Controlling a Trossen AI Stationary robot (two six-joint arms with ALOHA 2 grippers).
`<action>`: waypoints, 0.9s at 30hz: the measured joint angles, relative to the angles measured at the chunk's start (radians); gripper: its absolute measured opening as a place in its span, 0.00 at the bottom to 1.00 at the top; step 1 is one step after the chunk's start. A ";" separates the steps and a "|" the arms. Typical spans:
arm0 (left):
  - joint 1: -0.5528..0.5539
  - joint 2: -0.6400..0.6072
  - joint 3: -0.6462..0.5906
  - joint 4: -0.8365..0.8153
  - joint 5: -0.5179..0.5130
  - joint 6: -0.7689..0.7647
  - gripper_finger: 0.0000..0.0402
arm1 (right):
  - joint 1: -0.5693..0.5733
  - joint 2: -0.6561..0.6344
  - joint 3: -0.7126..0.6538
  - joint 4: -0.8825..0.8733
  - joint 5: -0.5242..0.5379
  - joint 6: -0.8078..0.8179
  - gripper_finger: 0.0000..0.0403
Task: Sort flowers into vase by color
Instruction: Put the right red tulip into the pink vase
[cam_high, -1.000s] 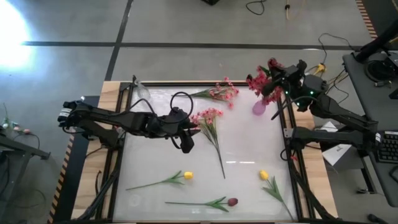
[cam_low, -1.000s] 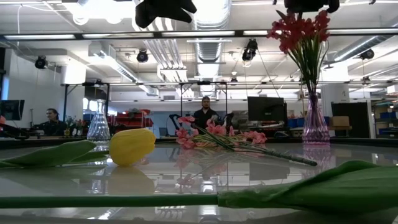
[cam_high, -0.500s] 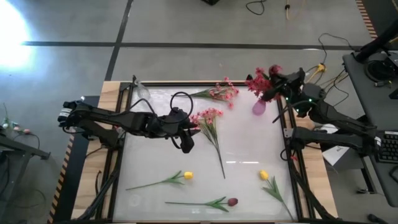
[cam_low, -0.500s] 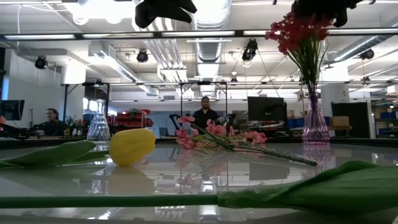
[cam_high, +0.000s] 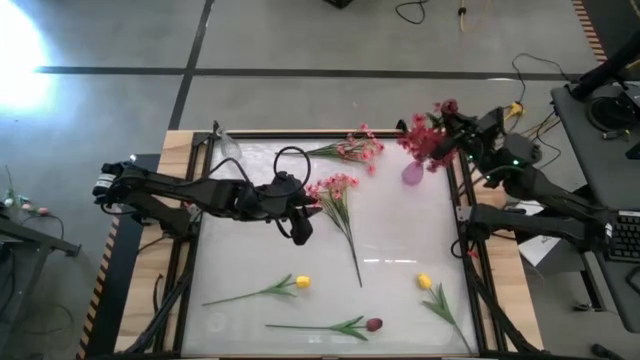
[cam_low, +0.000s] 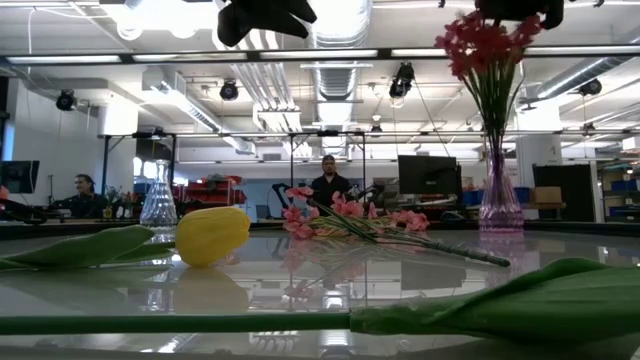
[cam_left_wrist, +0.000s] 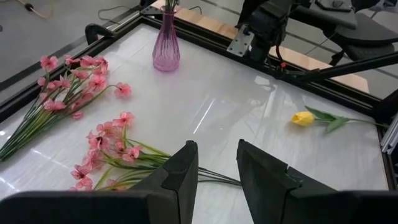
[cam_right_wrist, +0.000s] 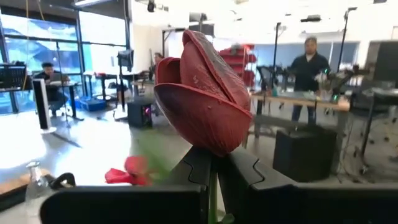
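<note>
My right gripper (cam_high: 455, 125) hangs over the table's far right corner, shut on a dark maroon bud (cam_right_wrist: 202, 99) that fills its wrist view. Just beside it a purple vase (cam_high: 413, 172) stands on the table with a red spray (cam_high: 422, 135) in it. My left gripper (cam_high: 300, 228) hovers open above mid-table with nothing between its fingers (cam_left_wrist: 180, 177). One pink spray (cam_high: 336, 190) lies beside it and another (cam_high: 358, 148) lies near the far edge. On the near half lie two yellow tulips (cam_high: 303, 283) (cam_high: 424, 281) and a second maroon bud (cam_high: 373, 324). My right gripper pinches the green stem (cam_right_wrist: 213, 186) just under the maroon bud between its two fingers. The fingers come roughly level from the table's right side. The bud stands above the fingertips, lifted clear of the table; the rest of the stem is hidden behind the fingers.
A clear glass vase (cam_high: 228, 148) stands at the far left corner. A black frame (cam_high: 460, 215) runs round the white tabletop. People (cam_low: 330, 180) sit and stand at desks in the room beyond.
My right gripper has drawn back a little toward the table's right edge and slightly down, staying shut on the maroon bud. The red spray has swayed in the purple vase, which stands slightly shifted in the low view.
</note>
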 joint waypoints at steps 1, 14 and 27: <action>0.001 0.000 0.000 0.000 0.000 0.002 0.25 | 0.000 -0.001 0.000 -0.003 0.000 -0.001 0.03; 0.014 0.000 0.000 -0.002 0.000 0.005 0.25 | 0.000 -0.001 -0.145 -0.006 0.001 0.147 0.03; 0.019 -0.001 -0.001 -0.003 0.022 0.003 0.25 | 0.000 0.007 -0.211 -0.073 0.002 0.272 0.03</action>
